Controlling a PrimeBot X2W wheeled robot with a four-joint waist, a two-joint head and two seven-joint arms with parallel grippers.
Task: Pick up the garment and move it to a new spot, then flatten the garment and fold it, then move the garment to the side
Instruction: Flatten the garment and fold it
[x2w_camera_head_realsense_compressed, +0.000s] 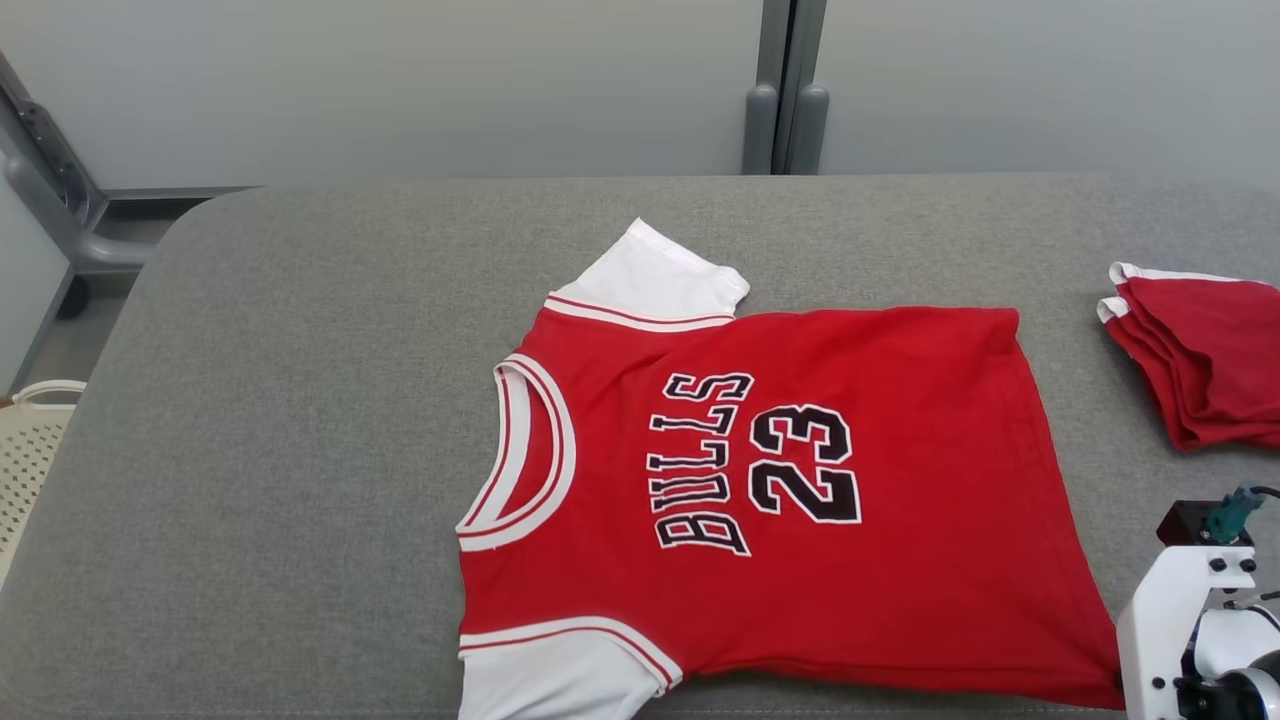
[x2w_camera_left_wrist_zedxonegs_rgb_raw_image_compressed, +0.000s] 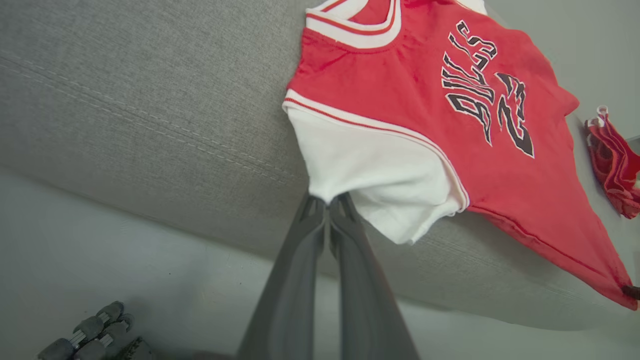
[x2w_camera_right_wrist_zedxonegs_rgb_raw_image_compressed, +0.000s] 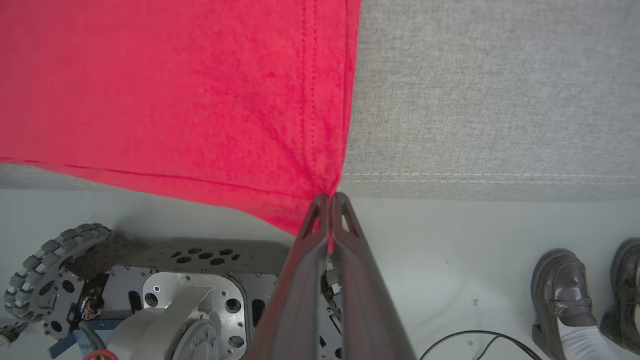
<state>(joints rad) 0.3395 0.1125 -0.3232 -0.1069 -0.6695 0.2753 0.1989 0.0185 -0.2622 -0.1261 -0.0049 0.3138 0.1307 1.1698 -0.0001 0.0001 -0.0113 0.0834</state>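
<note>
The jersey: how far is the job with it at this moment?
Done: the jersey lies spread face up on the table, almost flat. In hand: the left tool is shut on the white sleeve, the right tool on the hem corner, both at the near edge. Left: no fold is made yet, nor the move aside, perhaps by the red pile.

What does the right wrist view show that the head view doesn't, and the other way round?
Right wrist view: the right hand shut on the red jersey at its hem corner, the robot's wheeled base, a person's shoes and a cable on the floor.
Head view: the BULLS 23 lettering, the neckline and white sleeves, a stack of folded red garments at the right, a pale basket at the left.
Both: the jersey lying on the grey padded table.
</note>
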